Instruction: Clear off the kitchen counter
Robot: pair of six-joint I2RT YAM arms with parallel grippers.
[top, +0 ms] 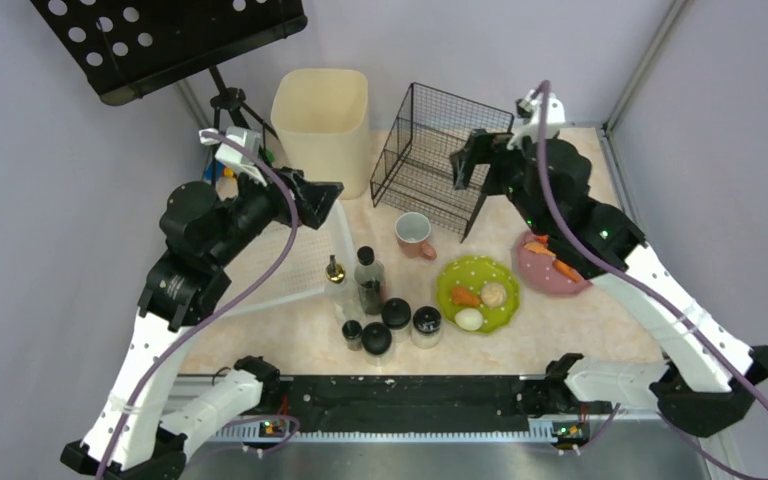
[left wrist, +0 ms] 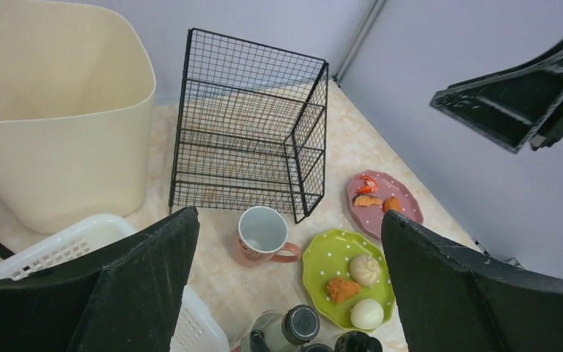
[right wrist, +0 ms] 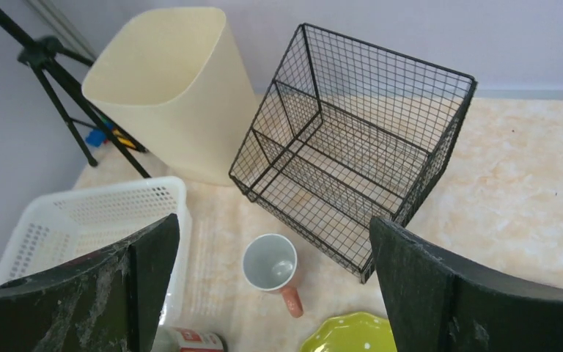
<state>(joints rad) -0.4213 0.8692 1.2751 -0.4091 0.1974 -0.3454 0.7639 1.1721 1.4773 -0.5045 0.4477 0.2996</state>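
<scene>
The kitchen counter [top: 600, 325] is a beige-pink marble surface. On it stand a pink mug [top: 415, 236], a green dotted plate [top: 450, 275] with a bun, an egg and a fried piece, a pink plate [top: 538, 278] with food scraps, and several dark-capped bottles and jars [top: 380, 305]. My left gripper [top: 322, 200] hovers open above the white basket's right edge; its wrist view shows the mug [left wrist: 262, 235] and the green plate [left wrist: 315, 265] below. My right gripper [top: 472, 160] hangs open in front of the wire rack, to the right of the mug [right wrist: 271, 264]. Neither holds anything.
A tall cream bin [top: 322, 125] and a black wire rack [top: 438, 155] stand at the back. A white perforated basket [right wrist: 81, 220] lies at the left. A black perforated stand [top: 160, 40] on a tripod overhangs the back left corner. A black rail [top: 410, 395] runs along the near edge.
</scene>
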